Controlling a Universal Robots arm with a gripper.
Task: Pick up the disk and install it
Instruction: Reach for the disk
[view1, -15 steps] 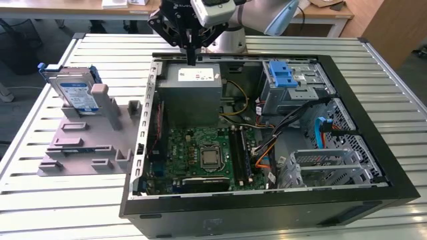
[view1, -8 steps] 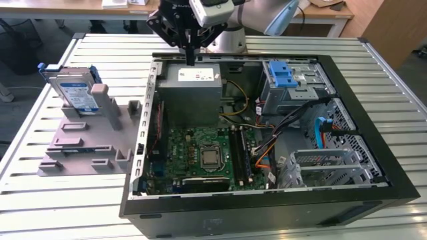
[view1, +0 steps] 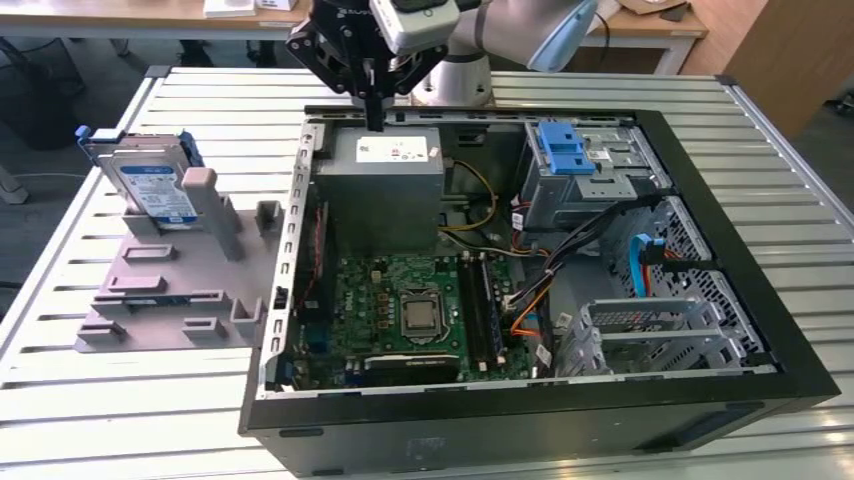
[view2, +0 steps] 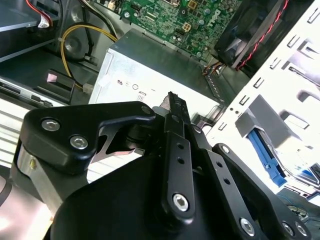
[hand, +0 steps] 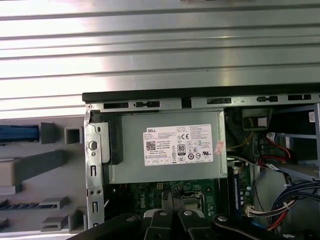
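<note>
Black metal gripper (view1: 375, 112), fingers pressed together in both wrist views, clamped on nothing. Hangs tip-down just above the far edge of the large grey power-supply box with the white sticker (view1: 387, 165), inside the open black computer case (view1: 534, 412).

Beyond the case's side wall, on the exterior view's left: a flat grey plastic fixture (view1: 160, 290) with slots and posts, lying on the ribbed metal table (view1: 134, 420).

At the far end of that fixture, the disk (view1: 150, 185): a silver rectangular hard drive with a blue-and-white label, clipped in a blue plastic frame. Stands on edge in a slot, propped by a grey post, label face toward the exterior camera. Untouched, well apart from the jaws.

Judged from this: lies sideways from the jaws, toward the exterior view's left and outside the case, with the case wall between.
</note>
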